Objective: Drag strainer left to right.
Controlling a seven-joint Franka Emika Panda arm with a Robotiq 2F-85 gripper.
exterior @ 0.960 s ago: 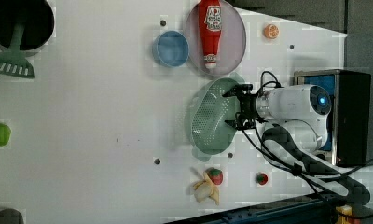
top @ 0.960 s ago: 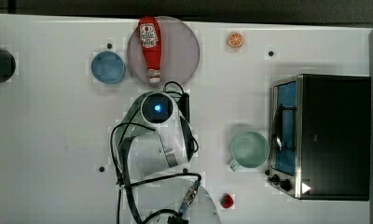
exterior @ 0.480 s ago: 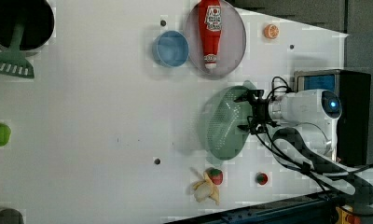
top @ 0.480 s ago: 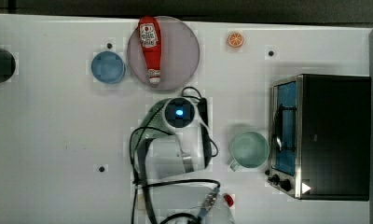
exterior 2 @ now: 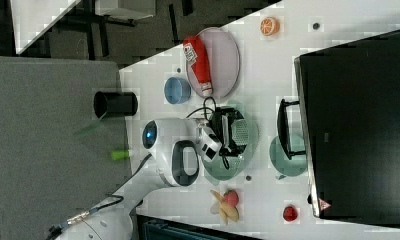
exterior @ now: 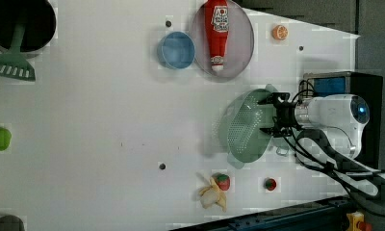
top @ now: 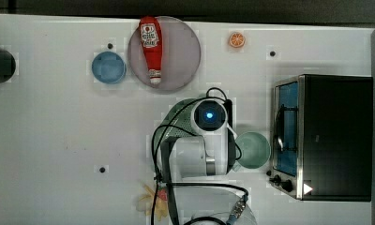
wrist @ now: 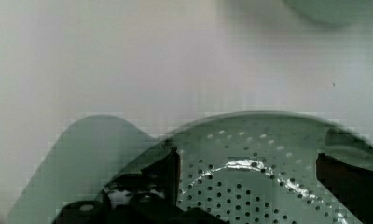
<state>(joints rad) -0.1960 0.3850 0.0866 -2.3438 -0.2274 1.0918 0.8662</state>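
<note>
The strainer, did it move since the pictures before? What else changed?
Yes. The strainer slid toward the left view's right, pulled along by the gripper, whose jaws are open at its rim. It now sits closer to the toaster oven. The ketchup bottle, blue bowl and mug stayed put.

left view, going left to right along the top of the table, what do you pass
black pot → blue bowl → ketchup bottle lying on the round plate → orange slice
</note>
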